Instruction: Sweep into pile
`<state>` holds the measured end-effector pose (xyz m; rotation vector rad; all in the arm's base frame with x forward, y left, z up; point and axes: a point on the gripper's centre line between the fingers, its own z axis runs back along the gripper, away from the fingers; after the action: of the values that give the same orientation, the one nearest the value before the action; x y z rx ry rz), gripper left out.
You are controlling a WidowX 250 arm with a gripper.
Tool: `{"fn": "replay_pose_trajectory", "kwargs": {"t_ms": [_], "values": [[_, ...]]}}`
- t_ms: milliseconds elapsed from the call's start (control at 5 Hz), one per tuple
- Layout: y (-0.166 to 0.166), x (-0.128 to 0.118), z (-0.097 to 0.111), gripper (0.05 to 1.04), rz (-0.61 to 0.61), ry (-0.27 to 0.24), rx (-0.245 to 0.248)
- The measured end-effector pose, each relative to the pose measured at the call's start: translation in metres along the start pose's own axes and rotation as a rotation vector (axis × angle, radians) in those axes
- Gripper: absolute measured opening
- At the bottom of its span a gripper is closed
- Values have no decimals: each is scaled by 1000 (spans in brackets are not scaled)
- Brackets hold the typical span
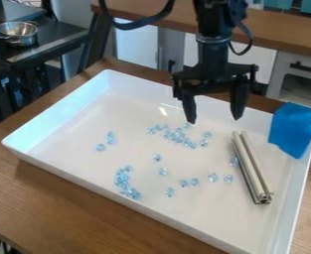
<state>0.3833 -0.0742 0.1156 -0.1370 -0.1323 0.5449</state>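
The black gripper hangs over the back part of the white tray, its two fingers spread wide with nothing between them. Light blue clear beads lie in a loose cluster below and in front of it. More beads form a group near the tray's front left, and others are scattered across the middle. A pale metal bar rests lengthwise on the tray's right side, to the right of the gripper and apart from it, with a bead beside its left edge.
A blue cloth drapes over the tray's right back corner. Raised white walls surround the tray, which stands on a brown wooden table. A metal bowl sits on a dark counter at the upper left.
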Motion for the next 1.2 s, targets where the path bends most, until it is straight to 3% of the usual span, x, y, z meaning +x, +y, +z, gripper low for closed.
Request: {"fn": "replay_pose_trajectory", "kwargs": {"t_ms": [200,600,1200], "values": [[3,-2,-13,1000,7,29,25],[-17,-14,-24,999,-32,-9,48],[-42,-11,-45,999,-33,-39,69]]}}
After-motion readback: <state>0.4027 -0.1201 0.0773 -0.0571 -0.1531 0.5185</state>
